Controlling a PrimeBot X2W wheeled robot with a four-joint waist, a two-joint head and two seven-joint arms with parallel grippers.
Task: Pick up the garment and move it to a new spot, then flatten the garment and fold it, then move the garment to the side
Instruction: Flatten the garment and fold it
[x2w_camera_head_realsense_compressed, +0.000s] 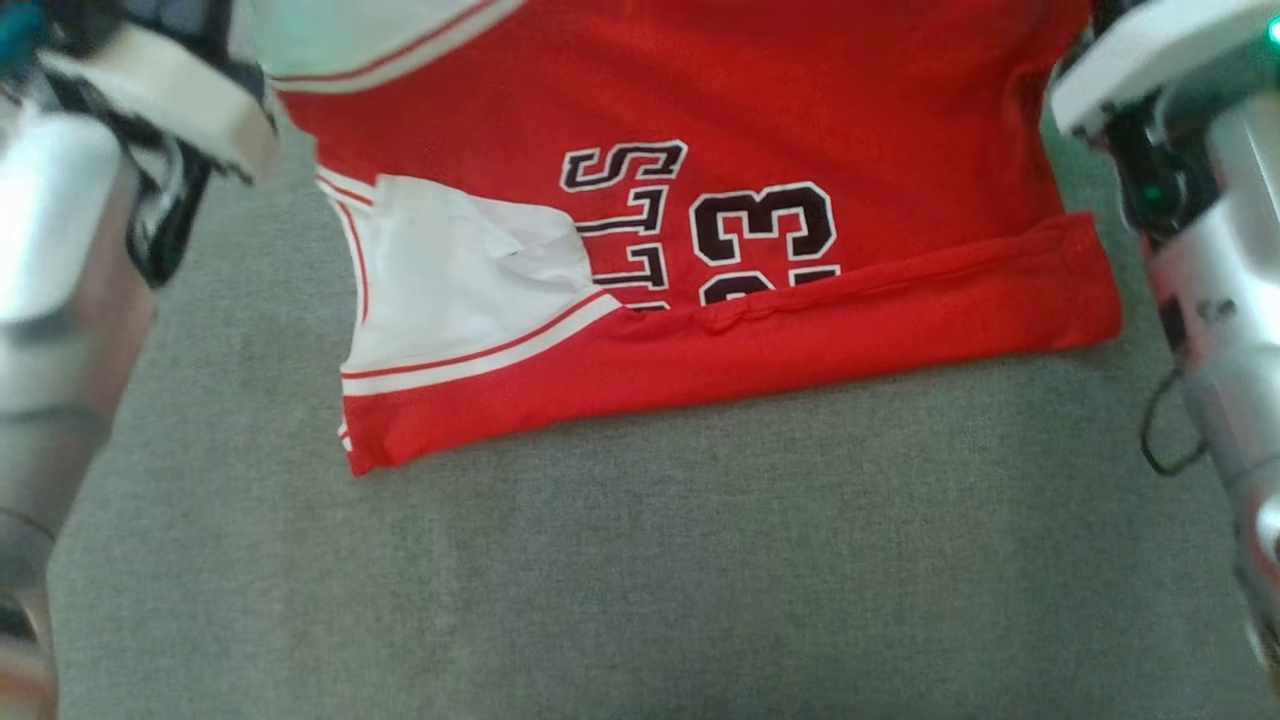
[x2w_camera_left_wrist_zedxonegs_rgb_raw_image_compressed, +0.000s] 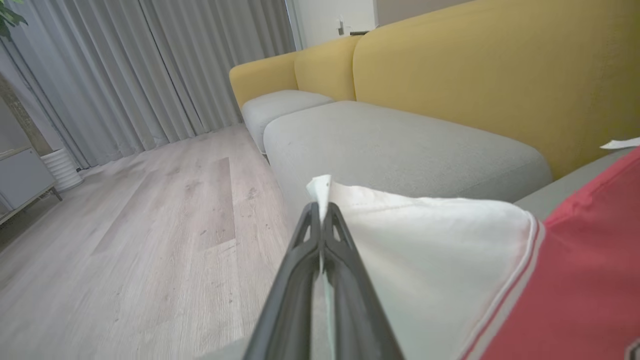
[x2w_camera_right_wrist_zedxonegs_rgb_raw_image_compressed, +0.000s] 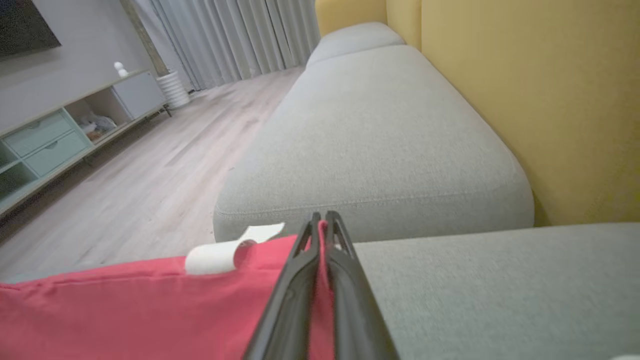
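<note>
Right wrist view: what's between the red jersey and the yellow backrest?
A bare stretch of grey seat cushion runs from the jersey to the yellow backrest, as the right wrist view shows.

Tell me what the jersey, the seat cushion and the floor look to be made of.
Jersey: thin, smooth knit cloth, probably synthetic; it drapes and creases softly. Seat cushion: matte grey woven upholstery, with a flecked weave visible. Floor: pale wood or wood-look laminate; grain and plank seams show.
</note>
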